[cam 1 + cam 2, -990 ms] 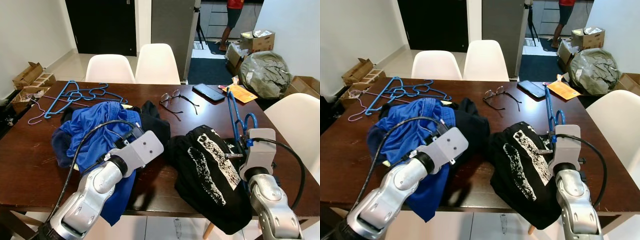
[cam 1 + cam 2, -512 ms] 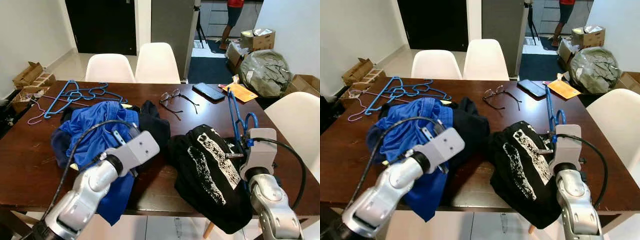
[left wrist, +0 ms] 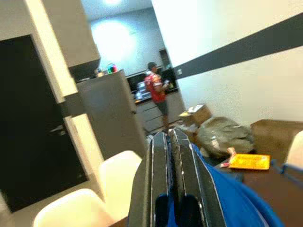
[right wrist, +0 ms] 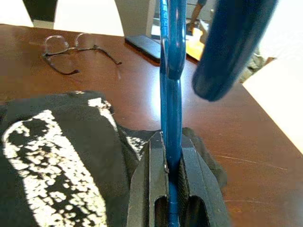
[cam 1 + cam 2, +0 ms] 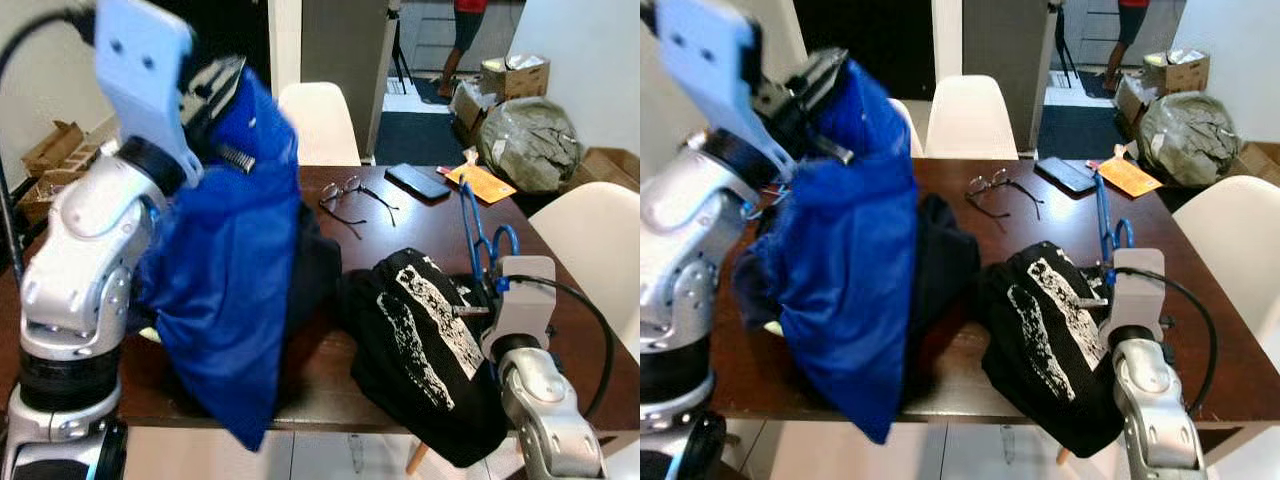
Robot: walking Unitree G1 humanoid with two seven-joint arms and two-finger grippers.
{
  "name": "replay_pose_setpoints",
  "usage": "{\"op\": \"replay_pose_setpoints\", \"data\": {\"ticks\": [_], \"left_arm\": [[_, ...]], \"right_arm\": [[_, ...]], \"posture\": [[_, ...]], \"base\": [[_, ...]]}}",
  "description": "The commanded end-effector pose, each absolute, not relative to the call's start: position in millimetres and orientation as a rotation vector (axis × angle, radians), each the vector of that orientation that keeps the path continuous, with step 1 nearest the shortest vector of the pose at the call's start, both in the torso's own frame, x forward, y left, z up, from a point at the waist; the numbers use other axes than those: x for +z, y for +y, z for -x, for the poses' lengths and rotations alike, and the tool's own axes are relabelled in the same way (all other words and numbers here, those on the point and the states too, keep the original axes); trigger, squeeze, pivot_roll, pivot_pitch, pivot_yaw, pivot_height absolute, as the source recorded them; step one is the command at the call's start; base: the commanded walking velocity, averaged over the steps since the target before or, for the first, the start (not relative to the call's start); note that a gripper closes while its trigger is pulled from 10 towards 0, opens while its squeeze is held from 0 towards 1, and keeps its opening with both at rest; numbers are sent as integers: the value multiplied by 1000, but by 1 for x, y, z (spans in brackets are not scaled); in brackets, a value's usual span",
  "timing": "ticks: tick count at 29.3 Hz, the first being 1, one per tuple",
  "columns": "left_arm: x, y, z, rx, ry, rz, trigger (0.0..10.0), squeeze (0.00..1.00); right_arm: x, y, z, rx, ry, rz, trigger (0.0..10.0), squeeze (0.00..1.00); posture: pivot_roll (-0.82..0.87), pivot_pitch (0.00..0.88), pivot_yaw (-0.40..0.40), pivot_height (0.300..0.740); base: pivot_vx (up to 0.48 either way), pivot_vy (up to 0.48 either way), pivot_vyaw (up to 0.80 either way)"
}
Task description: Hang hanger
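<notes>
My left gripper [image 5: 213, 88] is raised high over the table's left side, shut on a blue shirt [image 5: 232, 270] that hangs from it down past the table's front edge. In the left wrist view its fingers [image 3: 160, 156] are pressed together over blue cloth [image 3: 229, 201]. My right gripper [image 4: 169, 156] is low at the table's right side, shut on the stem of a blue hanger [image 5: 470, 225] that stands upright with its hook on top. A black printed T-shirt [image 5: 425, 340] lies beside that gripper, draped over the front edge.
A dark garment [image 5: 315, 265] lies behind the blue shirt. Glasses [image 5: 347, 195], a phone [image 5: 418, 182] and an orange envelope [image 5: 482, 184] lie toward the far side of the brown table [image 5: 400, 225]. White chairs [image 5: 322, 120] surround it. A person [image 5: 468, 30] stands in the far room beside boxes and a bag.
My left arm has swung up from the table, lifting the blue shirt so it now hangs in the air. The right gripper and hanger have stayed put.
</notes>
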State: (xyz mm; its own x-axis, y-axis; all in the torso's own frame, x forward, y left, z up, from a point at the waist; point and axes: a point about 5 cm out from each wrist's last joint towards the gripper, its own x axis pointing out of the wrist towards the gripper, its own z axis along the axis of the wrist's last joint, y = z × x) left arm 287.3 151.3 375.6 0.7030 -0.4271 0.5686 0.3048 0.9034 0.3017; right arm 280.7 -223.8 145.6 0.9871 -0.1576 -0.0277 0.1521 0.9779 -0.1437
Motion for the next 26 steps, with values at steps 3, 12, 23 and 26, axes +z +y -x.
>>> {"op": "replay_pose_setpoints", "data": {"ticks": [3,12,23,26], "left_arm": [[415,169,-284,-391,-788,-215,0,0],[461,205,-285,-168,-879,-347,0,0],[521,240,-262,98,-1003,-500,0,0],[514,241,-269,95,-969,-528,0,0]], "right_arm": [[136,-225,-281,-166,83,125,10000,0],[135,-224,-281,-172,82,119,10000,0],[132,-226,-280,-176,87,112,10000,0],[131,-226,-280,-176,88,109,10000,0]], "posture": [[101,15,-9,740],[106,4,-5,740],[117,0,-6,740],[116,0,-6,740]], "base": [[0,0,0],[0,0,0],[0,0,0],[0,0,0]]}}
